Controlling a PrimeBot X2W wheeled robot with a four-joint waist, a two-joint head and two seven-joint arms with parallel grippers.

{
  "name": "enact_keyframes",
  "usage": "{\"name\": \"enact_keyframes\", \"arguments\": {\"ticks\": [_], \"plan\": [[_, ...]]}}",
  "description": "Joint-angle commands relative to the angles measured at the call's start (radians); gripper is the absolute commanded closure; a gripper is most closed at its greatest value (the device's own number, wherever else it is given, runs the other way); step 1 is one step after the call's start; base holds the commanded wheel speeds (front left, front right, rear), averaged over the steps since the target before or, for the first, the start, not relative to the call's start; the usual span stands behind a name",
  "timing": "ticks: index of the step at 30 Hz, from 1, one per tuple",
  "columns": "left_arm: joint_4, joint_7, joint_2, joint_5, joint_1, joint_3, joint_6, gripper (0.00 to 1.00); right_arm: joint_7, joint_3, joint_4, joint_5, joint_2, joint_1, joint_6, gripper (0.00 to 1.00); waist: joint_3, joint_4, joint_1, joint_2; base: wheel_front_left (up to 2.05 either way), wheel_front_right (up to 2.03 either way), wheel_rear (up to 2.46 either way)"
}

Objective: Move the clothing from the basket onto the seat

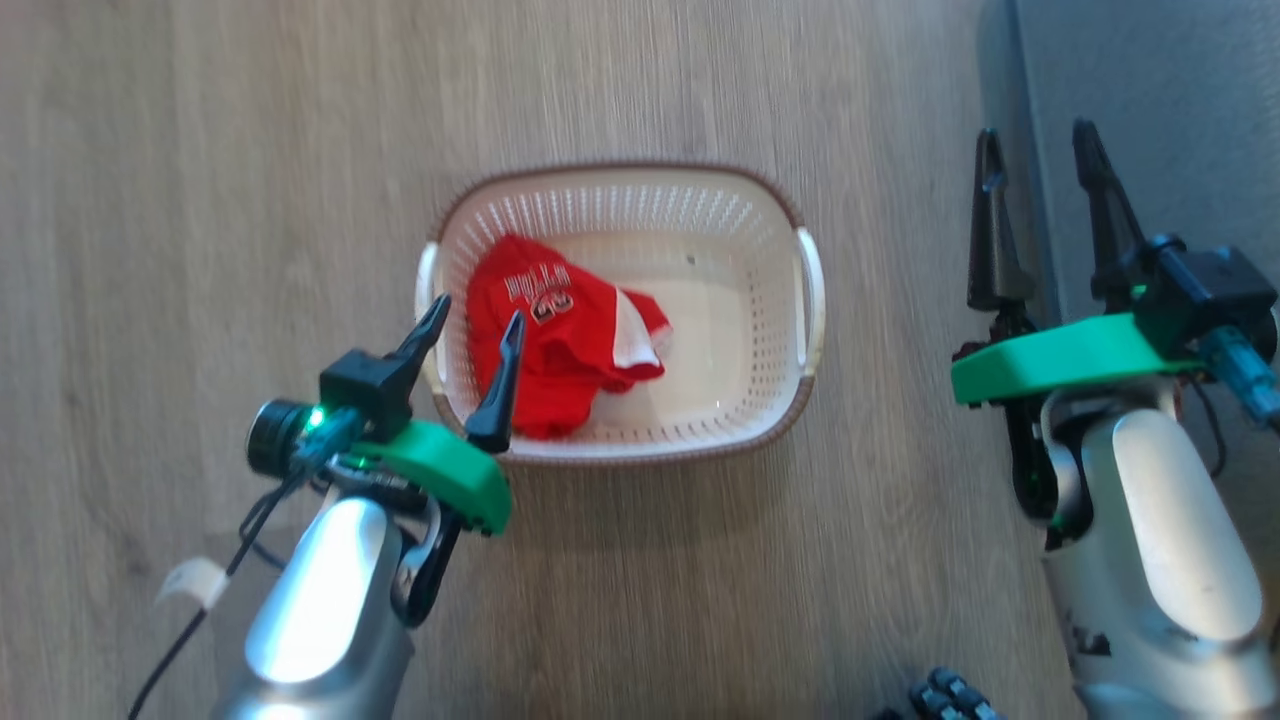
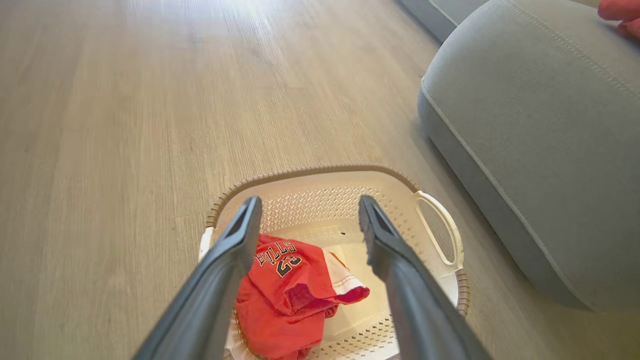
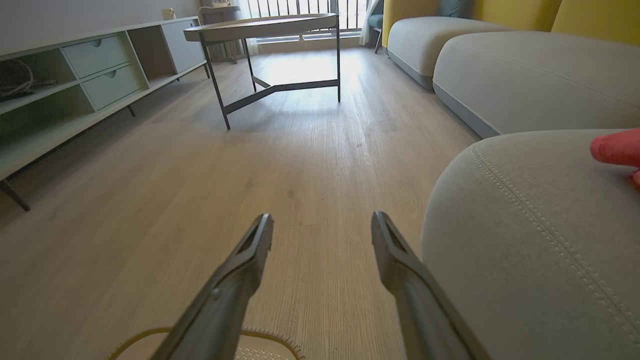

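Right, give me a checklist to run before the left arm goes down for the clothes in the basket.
1. Left gripper open: ok, jaws wide apart.
2. Lined up over the clothing: ok, the red bundle lies below and between the jaws in the left wrist view.
3. Clothing free to lift: ok, it lies loose in the basket with nothing on top.
4. Right gripper out of the way: ok, open, beside the seat, away from the basket.
5. Seat has room: ok, mostly bare grey; some red fabric lies at one edge.
6. More garments under the bundle: cannot tell.
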State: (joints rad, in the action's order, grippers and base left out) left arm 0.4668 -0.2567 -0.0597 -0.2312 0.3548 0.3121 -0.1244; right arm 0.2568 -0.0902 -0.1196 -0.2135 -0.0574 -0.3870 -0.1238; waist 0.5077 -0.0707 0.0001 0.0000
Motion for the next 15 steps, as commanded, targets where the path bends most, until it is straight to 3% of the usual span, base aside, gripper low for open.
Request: {"name": "enact_keyframes", "arguments": {"ticks": [1,15], "plan": [[-0.011,-0.005,-0.023,-0.008,0.026,-0.012,-0.006,0.00,0.005,-0.023,0.040,0.001,0.007,-0.017,-0.007,0.00,0.056,-0.013,-0.0001,0.0000,0.00,0.00,0.00],[0.199,-0.005,-0.086,-0.039,0.314,0.269,-0.006,0.00,0.005,-0.063,0.116,-0.021,0.007,-0.155,-0.007,0.00,0.284,-0.076,-0.0001,0.0000,0.00,0.00,0.00]]}}
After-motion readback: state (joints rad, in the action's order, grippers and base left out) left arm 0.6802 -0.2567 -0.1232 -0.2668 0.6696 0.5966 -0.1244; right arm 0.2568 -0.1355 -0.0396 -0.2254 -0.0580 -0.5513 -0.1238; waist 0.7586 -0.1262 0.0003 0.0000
